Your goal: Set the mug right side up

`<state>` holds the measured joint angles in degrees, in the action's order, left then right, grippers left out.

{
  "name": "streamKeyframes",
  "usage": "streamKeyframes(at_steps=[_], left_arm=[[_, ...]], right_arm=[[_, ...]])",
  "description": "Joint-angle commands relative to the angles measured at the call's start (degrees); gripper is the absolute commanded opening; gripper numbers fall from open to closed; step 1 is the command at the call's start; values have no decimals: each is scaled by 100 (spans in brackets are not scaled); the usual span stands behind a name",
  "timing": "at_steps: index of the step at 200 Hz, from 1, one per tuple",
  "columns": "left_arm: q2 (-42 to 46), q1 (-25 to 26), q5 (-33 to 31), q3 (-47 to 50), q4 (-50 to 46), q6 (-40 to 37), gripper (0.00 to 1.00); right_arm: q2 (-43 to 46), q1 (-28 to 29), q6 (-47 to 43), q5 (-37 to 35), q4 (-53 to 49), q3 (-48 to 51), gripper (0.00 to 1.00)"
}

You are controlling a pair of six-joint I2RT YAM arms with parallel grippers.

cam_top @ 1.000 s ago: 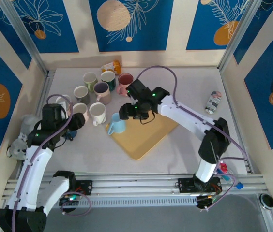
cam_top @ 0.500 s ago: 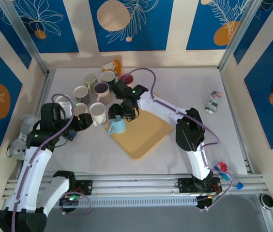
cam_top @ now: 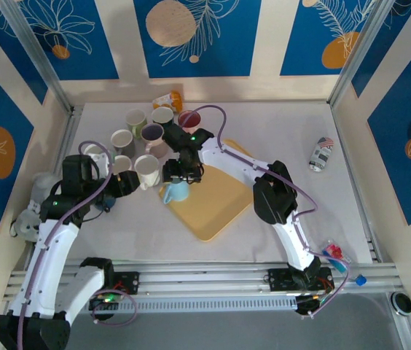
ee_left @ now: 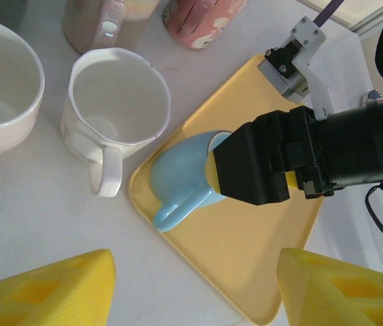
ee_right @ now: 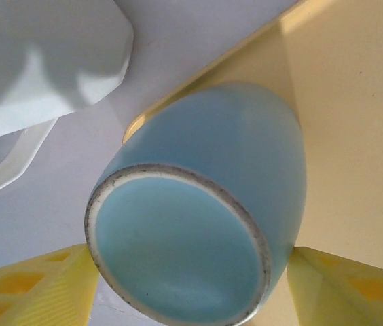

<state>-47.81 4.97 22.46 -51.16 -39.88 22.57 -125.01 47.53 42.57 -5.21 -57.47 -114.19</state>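
- Right gripper [ee_right: 188, 248] sat over the blue mug [ee_left: 178, 180]. Its yellow fingers [ee_right: 35, 288] were spread wide, one on each side of the mug's foot. They looked to be right at the wall, but I could not tell whether they pressed it.
- Left gripper [ee_left: 195, 252] hung just off the tray's left side, its fingers wide apart and nothing between them.
- The blue mug was on the left corner of the yellow tray [ee_left: 246, 258], close to the rim on two sides.
- Its base [ee_right: 178, 244] was turned up toward the right gripper, and its mouth was out of sight underneath, so it was upside down. The long axis ran from the base down to the tray. I could not tell whether it stood plumb or leaned a little.
- The handle [ee_left: 174, 212] pointed out toward the tray's rim and the left gripper, and it ended about at the rim.
- A white mug [ee_left: 117, 102] stood on the table [cam_top: 286, 124] just beside that corner, apart from the blue mug. A pale pink mug [ee_left: 1, 81] was next to it.
- More mugs [cam_top: 143, 135] crowded the table behind these two, so the far-left side was tight.
- To the right of the blue mug the tray was bare. Beyond it the table lay open as far as a can [cam_top: 321, 153] near the right wall.
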Motion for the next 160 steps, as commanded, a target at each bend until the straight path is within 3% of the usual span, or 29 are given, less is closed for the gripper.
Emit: streamKeyframes(at_steps=[1, 56, 87, 119, 160], left_arm=[[9, -56, 4, 18, 33, 88, 64], [-4, -54, 48, -24, -19, 30, 64], [16, -57, 83, -8, -40, 17, 64], [44, -56, 111, 9, -25, 28, 64], [18, -51, 110, 10, 22, 58, 64]], right_arm=[[130, -133, -258, -407, -338, 314, 71], [653, -470, -804, -1648, -1028, 649, 72], [923, -501, -773, -1950, -1240, 708, 75], [1452, -315, -57, -1673, -966, 1056, 72], [2026, -156, 1486, -1417, -78, 1997, 55]])
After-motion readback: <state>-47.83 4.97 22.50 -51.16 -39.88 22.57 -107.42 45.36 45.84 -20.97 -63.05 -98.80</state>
